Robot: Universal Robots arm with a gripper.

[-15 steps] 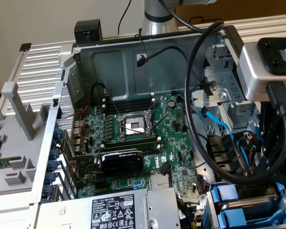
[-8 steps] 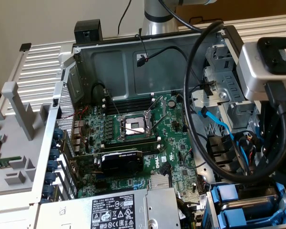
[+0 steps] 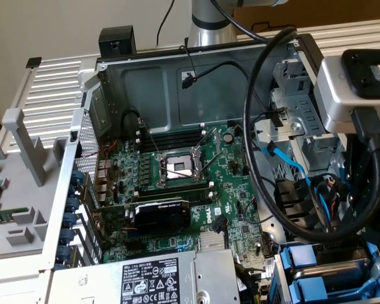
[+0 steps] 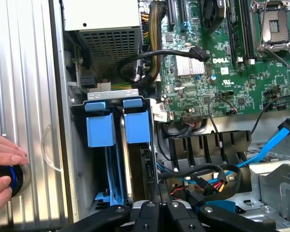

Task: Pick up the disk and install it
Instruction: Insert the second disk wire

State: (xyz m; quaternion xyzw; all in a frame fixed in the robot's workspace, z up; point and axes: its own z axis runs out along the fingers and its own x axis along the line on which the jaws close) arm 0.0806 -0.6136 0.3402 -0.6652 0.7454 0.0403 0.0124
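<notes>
Two bright blue carrier ends (image 4: 100, 130) (image 4: 137, 123) stand side by side in the drive bay (image 4: 77, 145) at the case's corner. A thin grey drive edge (image 4: 130, 169) runs down from the second one, so the disk sits edge-on in a slot; I cannot tell which carrier it is. My gripper (image 4: 159, 209) hangs just past the bay's inner wall, fingers pressed together and shut with nothing between them. In the exterior view the same blue carriers (image 3: 316, 261) lie at the lower right, under the arm's wrist housing (image 3: 358, 88).
A person's hand (image 4: 4, 157) rests on a black knob with a blue ring (image 4: 12, 178) on the ribbed table beside the case. The grey power supply (image 3: 152, 278), motherboard (image 3: 177, 171), open processor socket (image 3: 179, 166) and loops of black cable (image 3: 266, 190) crowd the case.
</notes>
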